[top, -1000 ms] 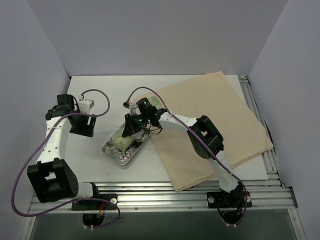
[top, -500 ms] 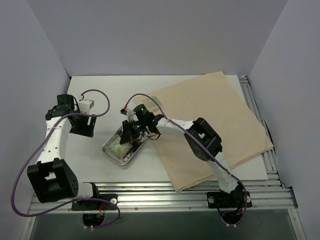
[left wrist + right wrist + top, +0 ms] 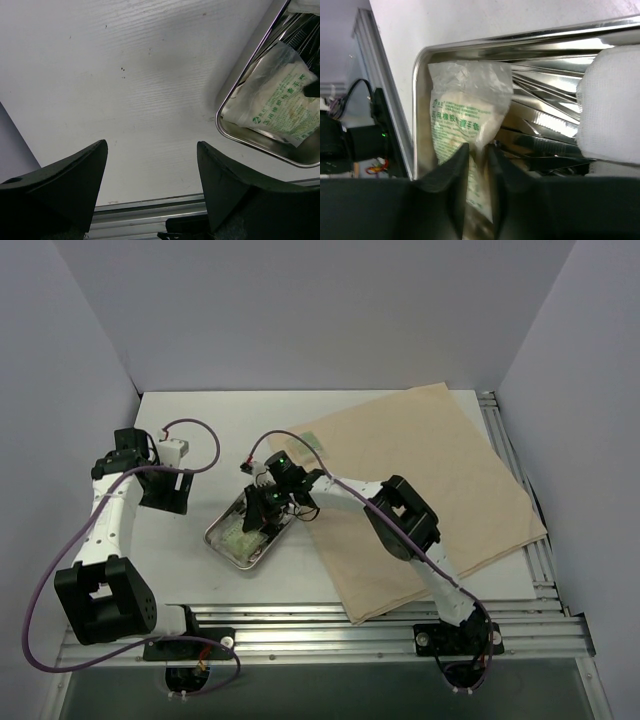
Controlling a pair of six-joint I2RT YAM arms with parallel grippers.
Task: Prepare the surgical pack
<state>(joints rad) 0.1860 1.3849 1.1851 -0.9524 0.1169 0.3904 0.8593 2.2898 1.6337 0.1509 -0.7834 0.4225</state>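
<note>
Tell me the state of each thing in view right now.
steel tray, upright, loaded.
green-printed packet, lying in the tray.
white gauze, resting in the tray.
cloth sheet, spread flat, unfolded.
left hand, open, empty.
right hand, nearly closed about the packet's edge; grip unclear.

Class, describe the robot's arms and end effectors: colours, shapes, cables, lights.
Left arm and right arm: white links, black joints, a purple cable looping along each. Green lights on the right wrist. The left end effector and right end effector have black, wedge-shaped fingers.
</note>
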